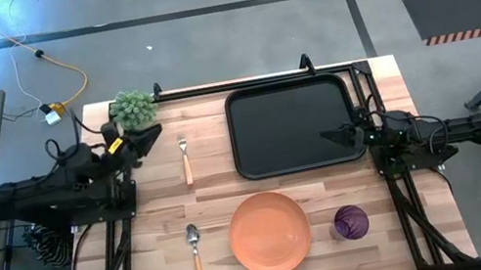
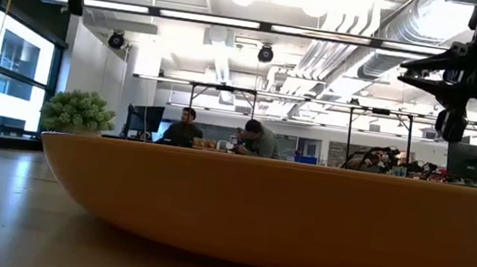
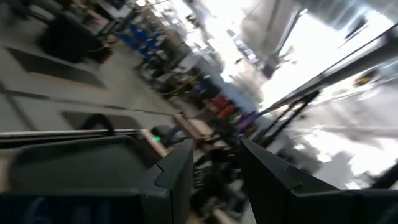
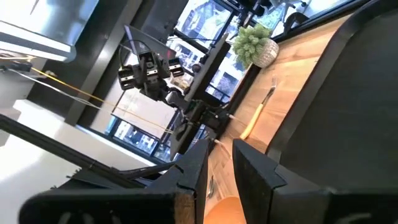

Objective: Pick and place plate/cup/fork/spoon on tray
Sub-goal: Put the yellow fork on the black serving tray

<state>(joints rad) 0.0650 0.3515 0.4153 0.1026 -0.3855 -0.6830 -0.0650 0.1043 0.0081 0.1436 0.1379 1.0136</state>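
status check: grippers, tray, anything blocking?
Left gripper open, empty, near plant. Right gripper open, empty, over black rectangular tray. Tray bare. Nothing blocking.

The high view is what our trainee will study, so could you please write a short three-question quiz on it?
1. True or false: the plate already sits on the tray.
2. Which lies nearer the plant: (a) the fork or (b) the spoon?
3. Fill in: the cup stands on the table beside the ____.

Key
1. False: the plate rests on the bare table, on the side of the tray away from the plant.
2. (a) The fork.
3. Plate.
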